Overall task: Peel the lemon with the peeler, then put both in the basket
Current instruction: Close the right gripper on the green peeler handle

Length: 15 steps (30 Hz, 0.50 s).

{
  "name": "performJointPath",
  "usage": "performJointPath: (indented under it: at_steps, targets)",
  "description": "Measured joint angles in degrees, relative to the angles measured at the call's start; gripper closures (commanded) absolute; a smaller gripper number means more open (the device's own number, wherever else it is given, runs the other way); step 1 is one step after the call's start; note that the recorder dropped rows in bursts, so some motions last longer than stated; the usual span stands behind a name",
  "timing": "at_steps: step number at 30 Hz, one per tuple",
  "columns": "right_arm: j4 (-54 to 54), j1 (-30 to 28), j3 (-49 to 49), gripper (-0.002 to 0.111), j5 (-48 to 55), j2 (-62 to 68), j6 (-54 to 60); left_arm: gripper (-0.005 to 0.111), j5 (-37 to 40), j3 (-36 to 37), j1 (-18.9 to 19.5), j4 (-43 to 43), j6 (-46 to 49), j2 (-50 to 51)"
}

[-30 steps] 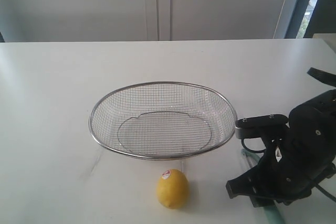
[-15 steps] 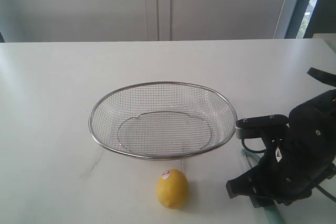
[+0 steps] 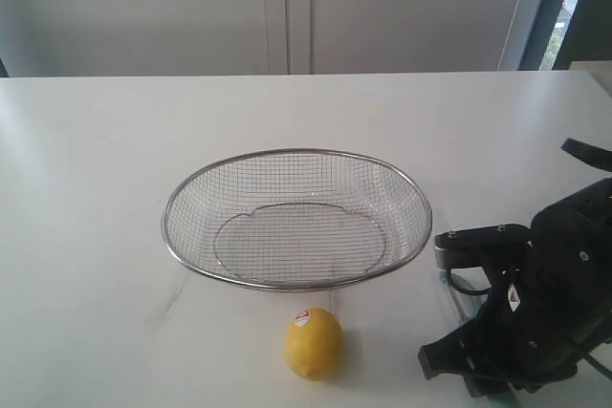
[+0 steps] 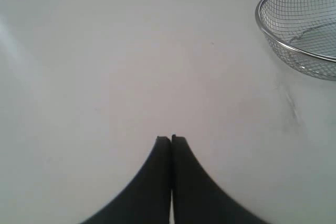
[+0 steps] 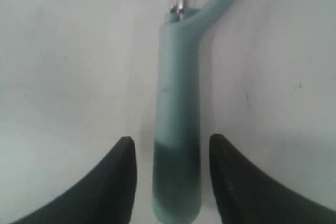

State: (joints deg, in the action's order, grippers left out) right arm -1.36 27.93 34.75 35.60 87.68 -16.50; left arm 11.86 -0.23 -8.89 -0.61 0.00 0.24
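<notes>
The right pincer (image 5: 170,142) stands with its jaws apart, one black finger (image 5: 118,174) on each side of the peeler (image 5: 178,103), with a sliver of white table (image 3: 96,188) showing between each finger and the pale teal handle, so nothing is clamped. The peeler lies flat on the table with its handle end between the jaws and its looped head and metal blade pointing away from the wrist. In the exterior view this arm sits low at the right, just beside the wire basket (image 3: 164,222), and hides most of the peeler. The lemon (image 3: 314,343) rests on the table just in front of the basket's near rim, outside it, its red-and-white sticker (image 3: 303,318) facing up. The left pincer (image 4: 171,140) has its two fingers pressed together on nothing, hanging over bare table well apart from the basket.
</notes>
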Motion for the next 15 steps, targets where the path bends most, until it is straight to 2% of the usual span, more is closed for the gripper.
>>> performJointPath:
  at_steps: [15]
  targets:
    - [-0.6, 0.0, 0.0, 0.066, -3.3, -0.1, -0.2, 0.107, 0.0, 0.0, 0.0, 0.0, 0.0, 0.0]
